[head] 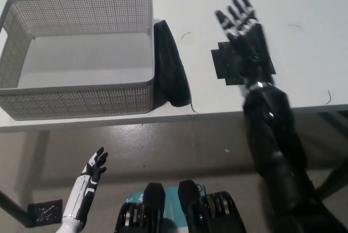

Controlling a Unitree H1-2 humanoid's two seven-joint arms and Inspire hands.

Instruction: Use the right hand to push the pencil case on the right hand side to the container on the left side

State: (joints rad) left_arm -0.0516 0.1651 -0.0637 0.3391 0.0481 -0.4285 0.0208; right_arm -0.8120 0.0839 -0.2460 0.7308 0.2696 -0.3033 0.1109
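The black pencil case [169,63] lies lengthwise on the white table, pressed against the right wall of the grey mesh container [81,97]. My black right hand [246,40] hovers well to the right of the case, open with fingers spread, above a black square patch [228,65]. It touches nothing. My white left hand [89,176] rests low at the lower left, below the table edge, open.
The container's inside shows only its pale floor. The table's front edge [217,114] runs across the middle of the picture, with grey floor below. A small dark patch [43,211] lies on the floor at lower left.
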